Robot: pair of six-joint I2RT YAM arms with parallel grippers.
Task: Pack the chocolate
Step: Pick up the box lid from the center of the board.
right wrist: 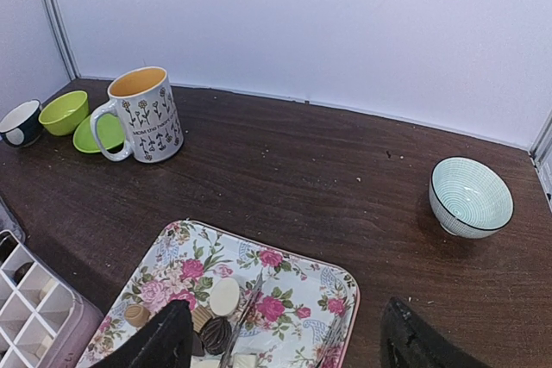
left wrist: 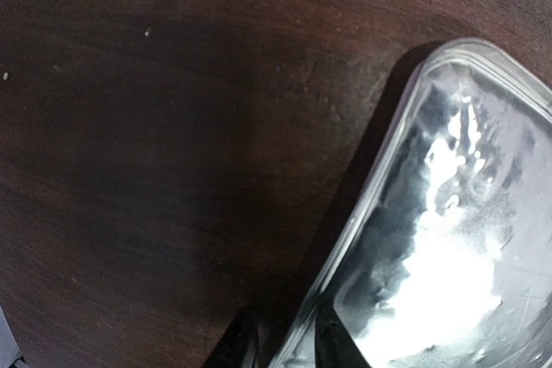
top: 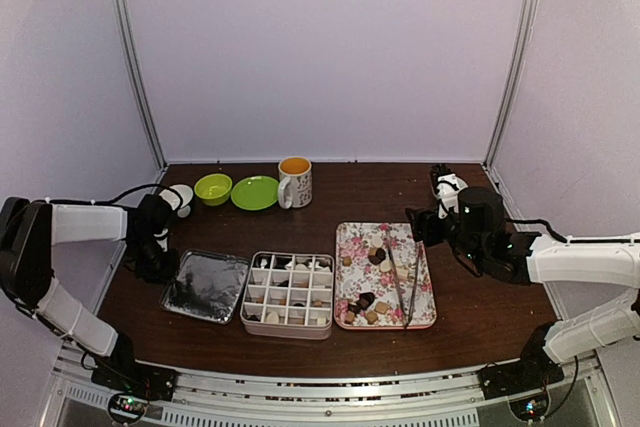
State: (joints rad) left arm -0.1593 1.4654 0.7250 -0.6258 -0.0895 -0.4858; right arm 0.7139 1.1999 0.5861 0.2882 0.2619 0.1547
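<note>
Chocolate pieces (top: 372, 255) in dark brown, tan and cream lie on the pink floral tray (top: 352, 237); a cream oval (right wrist: 225, 296) and a dark piece (right wrist: 216, 334) show in the right wrist view. More pieces sit in the white divided box (top: 290, 294). My right gripper (top: 422, 226) (right wrist: 286, 347) hovers open over the tray's far right corner with nothing between its fingers. My left gripper (top: 160, 263) (left wrist: 287, 349) is low at the left end of a silvery lid (top: 205, 285) (left wrist: 448, 239). Its jaws straddle the lid's rim, narrowly open, the left finger (left wrist: 235, 346) still apart from it.
Thin metal tongs (top: 404, 287) (right wrist: 245, 318) lie on the floral tray. At the back stand a flowered mug (top: 295, 182) (right wrist: 147, 115), a green bowl (top: 213, 188), a green plate (top: 255, 192) and a small dark-and-white bowl (top: 180, 197). A patterned bowl (right wrist: 470, 197) sits far right.
</note>
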